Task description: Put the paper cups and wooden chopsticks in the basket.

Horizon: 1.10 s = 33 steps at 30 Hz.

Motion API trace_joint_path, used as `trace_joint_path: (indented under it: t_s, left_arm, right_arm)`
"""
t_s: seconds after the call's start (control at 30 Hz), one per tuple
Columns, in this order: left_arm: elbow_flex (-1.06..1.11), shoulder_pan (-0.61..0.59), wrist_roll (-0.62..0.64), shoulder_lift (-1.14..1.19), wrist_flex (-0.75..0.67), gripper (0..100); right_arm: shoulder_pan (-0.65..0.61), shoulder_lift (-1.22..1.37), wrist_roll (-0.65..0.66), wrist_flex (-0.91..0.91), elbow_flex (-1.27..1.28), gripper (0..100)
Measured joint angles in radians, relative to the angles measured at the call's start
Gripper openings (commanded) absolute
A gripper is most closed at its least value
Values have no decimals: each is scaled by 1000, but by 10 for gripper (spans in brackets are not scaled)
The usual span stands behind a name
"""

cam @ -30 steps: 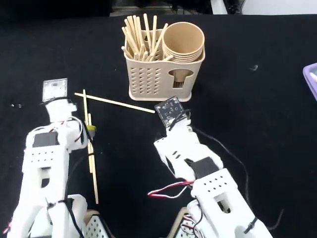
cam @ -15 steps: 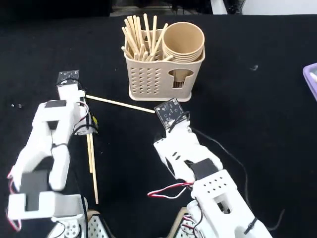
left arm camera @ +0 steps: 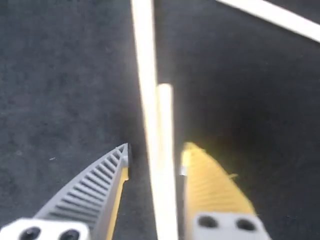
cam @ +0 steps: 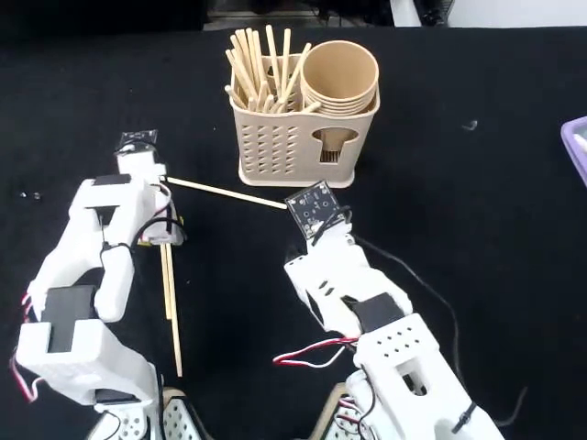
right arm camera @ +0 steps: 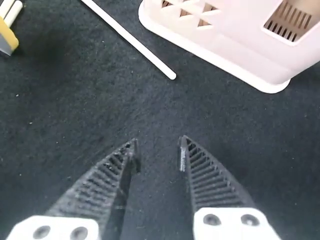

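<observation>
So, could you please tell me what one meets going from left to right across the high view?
Left gripper → lone slanted chopstick → basket → purple object at the right edge.

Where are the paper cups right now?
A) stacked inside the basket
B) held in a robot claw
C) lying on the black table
A: the paper cups sit stacked in one side of the basket.
</observation>
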Motion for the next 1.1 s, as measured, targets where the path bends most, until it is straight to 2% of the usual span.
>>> trace_joint_path:
  t_s: [0.57, 0.77, 0.9, 1.1]
  left_arm:
    - [-29, 11, 2, -6, 52, 30]
    - [2, -20, 2, -147, 130, 30]
    - [15, -23, 2, -279, 132, 30]
    - [46, -25, 2, -305, 132, 30]
  right_arm:
    - [0, 0, 0, 0, 0, 128]
    - [0, 0, 0, -5, 9, 128]
    - [2, 0, 0, -5, 9, 128]
    - [0, 0, 0, -5, 9, 128]
